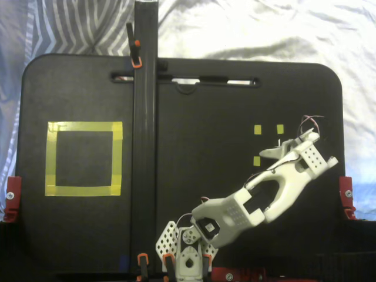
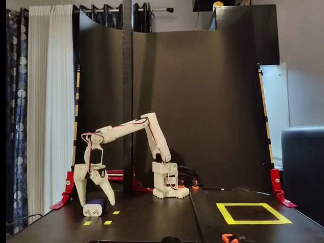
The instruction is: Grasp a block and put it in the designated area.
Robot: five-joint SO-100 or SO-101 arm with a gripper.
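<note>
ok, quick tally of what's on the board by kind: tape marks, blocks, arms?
Large yellow tape square: 1
Small yellow tape squares: 3 visible
Navy block: 1
Arm, hand open: 1
Total: 6

From the front, the block (image 2: pixel 94 207) sits at the lower left of the frame on the bench (image 2: pixel 152 217), directly beneath the spread fingers (image 2: pixel 107 191). The designated area (image 2: pixel 253 213) lies well apart at lower right, and the arm's base (image 2: pixel 169 182) stands between, further back.
</note>
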